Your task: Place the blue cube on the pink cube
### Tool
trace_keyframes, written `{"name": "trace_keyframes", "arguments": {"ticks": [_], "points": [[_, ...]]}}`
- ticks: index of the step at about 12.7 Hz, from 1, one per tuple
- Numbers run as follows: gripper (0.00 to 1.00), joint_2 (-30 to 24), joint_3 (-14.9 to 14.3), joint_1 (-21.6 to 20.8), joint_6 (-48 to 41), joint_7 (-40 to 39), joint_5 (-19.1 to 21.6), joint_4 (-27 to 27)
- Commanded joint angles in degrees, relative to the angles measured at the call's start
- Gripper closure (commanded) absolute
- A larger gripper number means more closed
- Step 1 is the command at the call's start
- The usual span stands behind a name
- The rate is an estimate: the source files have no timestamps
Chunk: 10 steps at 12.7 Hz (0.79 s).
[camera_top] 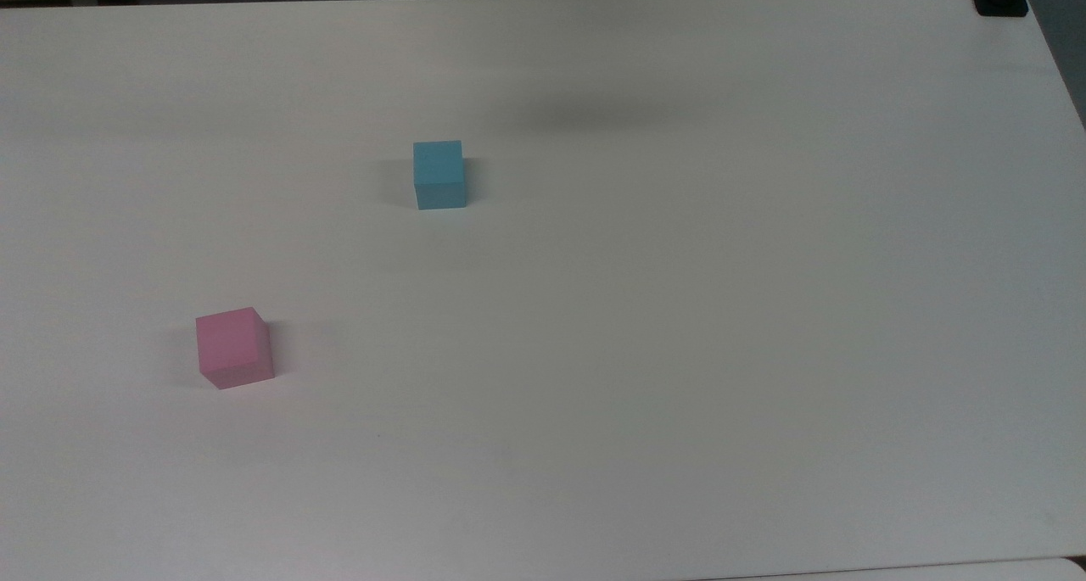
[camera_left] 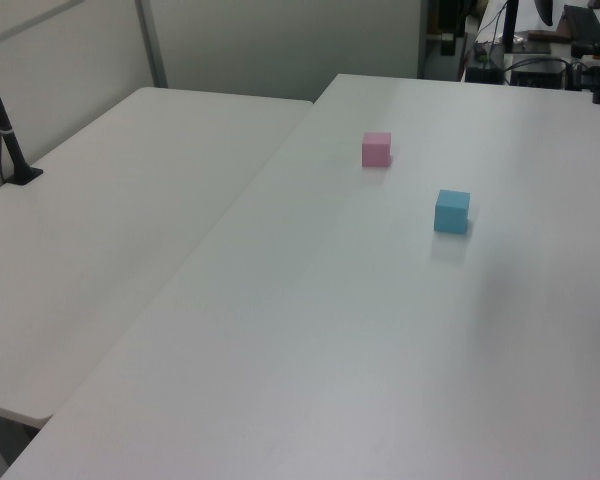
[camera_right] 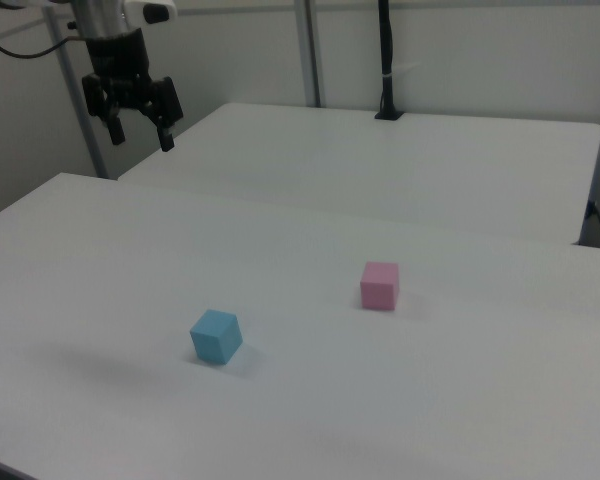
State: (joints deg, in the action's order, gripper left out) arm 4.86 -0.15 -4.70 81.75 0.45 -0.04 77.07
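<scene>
While the blue cube waits untouched on the white table, the gripper hangs high with fingers spread wide and empty.

In the right view the gripper sits at about 11 o'clock from the blue cube, well above the tabletop, likely poised for a descent. In the top view the pink cube lies well apart at roughly 8 o'clock from the blue one, leaving open space around both for a clean grasp and stack.

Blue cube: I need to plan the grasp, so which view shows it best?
The top view: the blue cube appears largest, top face plain. The left view and right view show it smaller, at an angle.
</scene>
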Motion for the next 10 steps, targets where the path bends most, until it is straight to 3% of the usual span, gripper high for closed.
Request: {"name": "trace_keyframes", "arguments": {"ticks": [1,10], "points": [[0.0,-0.8,-0.5,-0.2,-0.3,0.2,0.6,1.4],[0.0,-0.6,-0.2,-0.4,-0.4,-0.3,0.8,1.6]]}}
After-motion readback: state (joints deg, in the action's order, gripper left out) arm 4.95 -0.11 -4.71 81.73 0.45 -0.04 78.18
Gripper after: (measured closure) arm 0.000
